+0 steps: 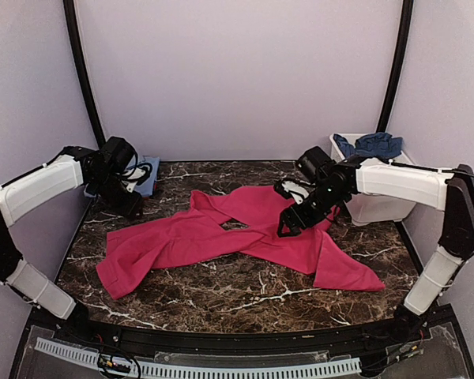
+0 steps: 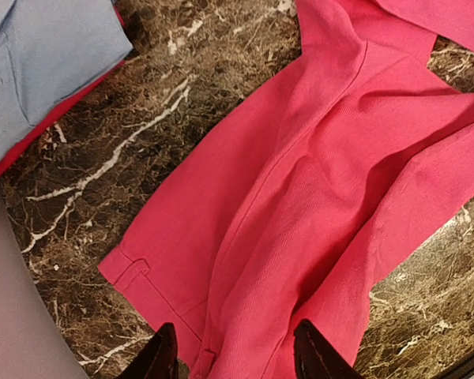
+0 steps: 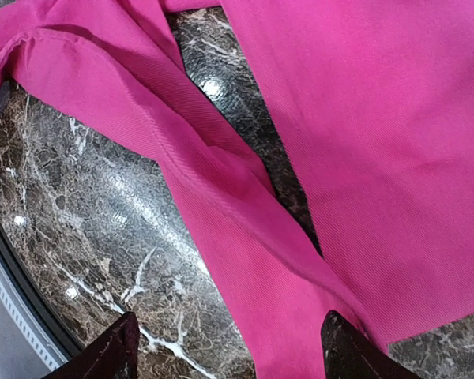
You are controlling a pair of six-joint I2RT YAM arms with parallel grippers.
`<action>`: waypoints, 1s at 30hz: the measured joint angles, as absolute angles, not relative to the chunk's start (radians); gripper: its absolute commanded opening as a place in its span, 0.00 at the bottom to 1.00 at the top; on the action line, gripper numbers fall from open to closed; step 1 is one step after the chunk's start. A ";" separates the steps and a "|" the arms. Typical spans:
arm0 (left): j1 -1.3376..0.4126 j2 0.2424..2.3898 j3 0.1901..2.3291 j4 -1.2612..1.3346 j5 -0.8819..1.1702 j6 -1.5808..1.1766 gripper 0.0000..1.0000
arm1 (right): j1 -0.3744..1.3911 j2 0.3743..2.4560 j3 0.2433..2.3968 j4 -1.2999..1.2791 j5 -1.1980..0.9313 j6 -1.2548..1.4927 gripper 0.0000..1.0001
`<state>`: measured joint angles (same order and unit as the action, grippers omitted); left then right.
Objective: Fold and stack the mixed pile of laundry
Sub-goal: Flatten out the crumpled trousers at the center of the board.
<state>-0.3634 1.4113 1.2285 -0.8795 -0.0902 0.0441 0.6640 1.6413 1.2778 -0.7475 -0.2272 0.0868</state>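
Observation:
A large magenta-pink garment [image 1: 245, 233] from the mixed laundry pile lies spread across the marble table, its legs crossing near the middle. My left gripper [image 1: 133, 207] hovers at the back left, open above the garment's waistband end [image 2: 316, 197], nothing between its fingers [image 2: 162, 357]. My right gripper [image 1: 287, 227] hangs open over the garment's middle; its view shows one pink leg [image 3: 245, 253] running between the spread fingertips [image 3: 349, 351]. A folded light blue shirt [image 1: 146, 175] [image 2: 47, 71] lies at the back left corner. A dark navy-blue garment [image 1: 371, 144] sits in the tub.
A white plastic tub [image 1: 379, 207] stands at the back right, just behind the right arm. A thin red edge [image 2: 59, 126] shows under the folded blue shirt. Bare marble [image 1: 221, 292] runs along the front, ending at a black rim.

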 measured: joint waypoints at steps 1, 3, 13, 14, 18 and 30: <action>-0.364 1.438 1.228 -0.878 -0.086 0.041 0.49 | 0.664 1.659 1.283 -0.745 -0.243 0.072 0.60; -0.365 1.489 1.226 -0.870 -0.084 0.039 0.46 | 0.672 1.710 1.295 -0.737 -0.277 0.055 0.47; -0.433 1.728 1.196 -0.863 -0.070 0.062 0.24 | 0.821 1.782 1.254 -0.739 -0.360 0.023 0.00; -0.448 1.756 1.194 -0.863 -0.070 0.071 0.20 | 0.852 1.782 1.246 -0.739 -0.363 0.027 0.00; -0.469 1.808 1.193 -0.863 -0.085 0.083 0.13 | 0.962 1.780 1.207 -0.741 -0.370 0.055 0.00; -0.379 1.732 1.204 -0.826 -0.179 0.069 0.67 | 1.088 1.735 1.040 -0.775 -0.364 0.190 0.00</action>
